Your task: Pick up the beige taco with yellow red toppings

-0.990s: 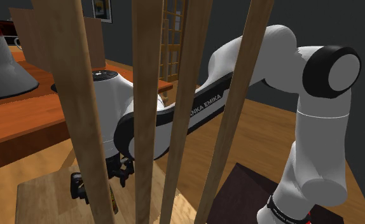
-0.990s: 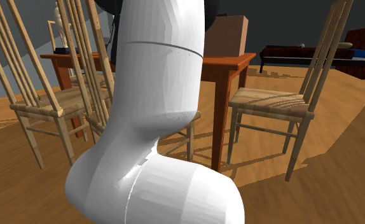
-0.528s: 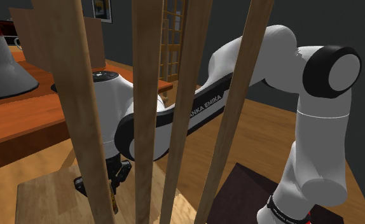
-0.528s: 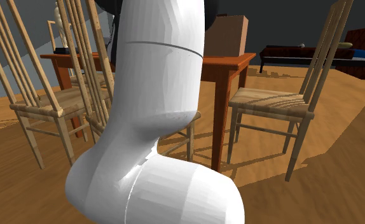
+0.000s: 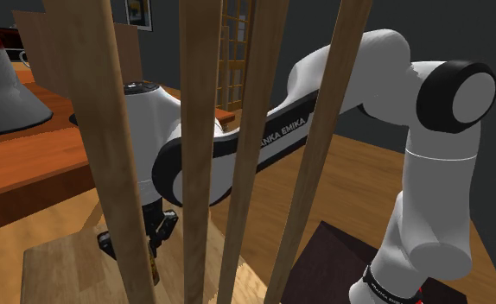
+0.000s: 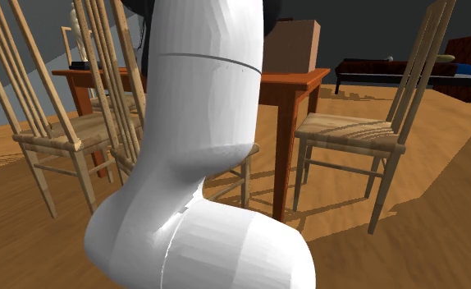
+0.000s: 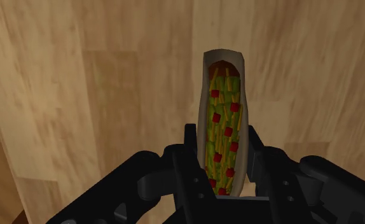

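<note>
The black gripper [image 7: 221,133] clasps a long, narrow beige taco [image 7: 223,89] with yellow strips and red cubes, with a pale, grained wood surface [image 7: 79,95] behind it.

Shoulder view, arm [image 5: 279,136]: white capitals on the black strip along the arm, running slantwise along the link. Reads "ANKA EMIKA". The start of the first word is cut off behind a wooden slat [image 5: 253,104].

Dark ring [image 5: 384,285] low on the arm by the stand: small white marks, too small to read.

Framed picture [image 5: 139,12] on the far wall: content not legible.
</note>
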### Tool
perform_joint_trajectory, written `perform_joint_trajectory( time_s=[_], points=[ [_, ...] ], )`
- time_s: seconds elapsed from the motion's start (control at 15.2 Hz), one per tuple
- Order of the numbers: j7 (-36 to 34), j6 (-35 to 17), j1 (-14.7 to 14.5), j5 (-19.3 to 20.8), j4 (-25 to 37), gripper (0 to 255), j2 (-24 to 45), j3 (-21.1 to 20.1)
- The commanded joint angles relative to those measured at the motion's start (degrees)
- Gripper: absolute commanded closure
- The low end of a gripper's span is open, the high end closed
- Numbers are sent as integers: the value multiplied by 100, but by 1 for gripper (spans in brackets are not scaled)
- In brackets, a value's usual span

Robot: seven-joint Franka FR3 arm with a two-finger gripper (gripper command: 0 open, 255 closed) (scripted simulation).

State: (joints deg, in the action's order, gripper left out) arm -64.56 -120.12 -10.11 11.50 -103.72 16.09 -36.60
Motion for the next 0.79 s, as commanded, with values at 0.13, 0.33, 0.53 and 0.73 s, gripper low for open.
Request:
perform_joint_trajectory(
  time_s=[0.13,0.33,0.53,0.73],
  points=[
    [61,269,20,-87,189,255,-99,-32],
    [100,476,29,-143,346,255,-165,-52],
    [133,688,34,-190,516,255,-219,-68],
    [144,771,35,-206,585,255,-236,-74]
  ],
)
